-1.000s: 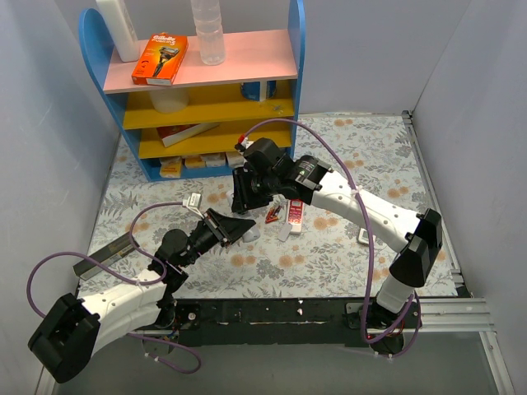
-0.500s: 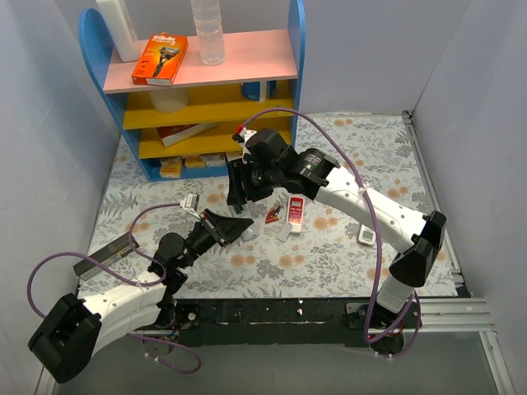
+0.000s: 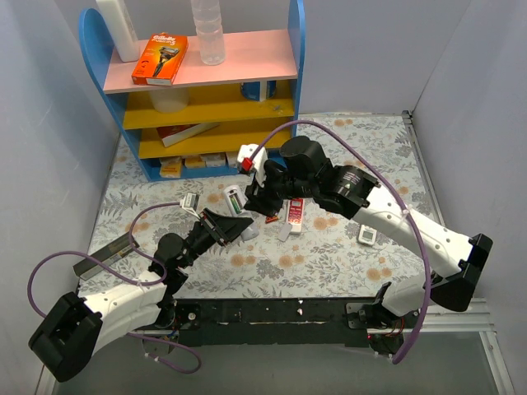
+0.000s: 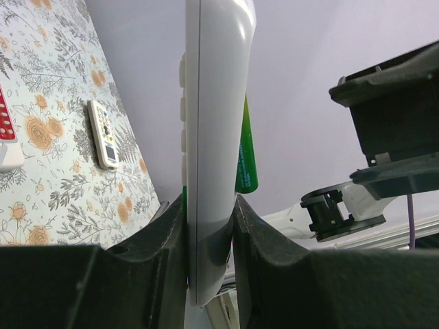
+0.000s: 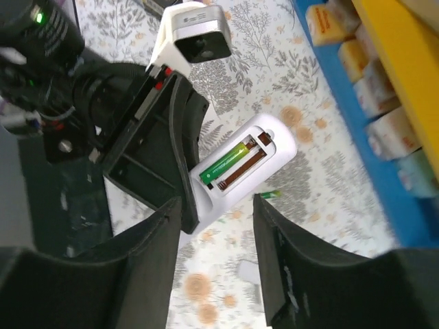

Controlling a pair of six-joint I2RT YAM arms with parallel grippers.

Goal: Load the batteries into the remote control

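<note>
Left wrist: L hand (image 4: 209,229) clamped on remote (image 4: 214,103).

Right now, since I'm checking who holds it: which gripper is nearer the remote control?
Left. The left gripper is shut on the remote control's lower end. The right gripper hovers over its opened back, jaws apart and empty.
</note>
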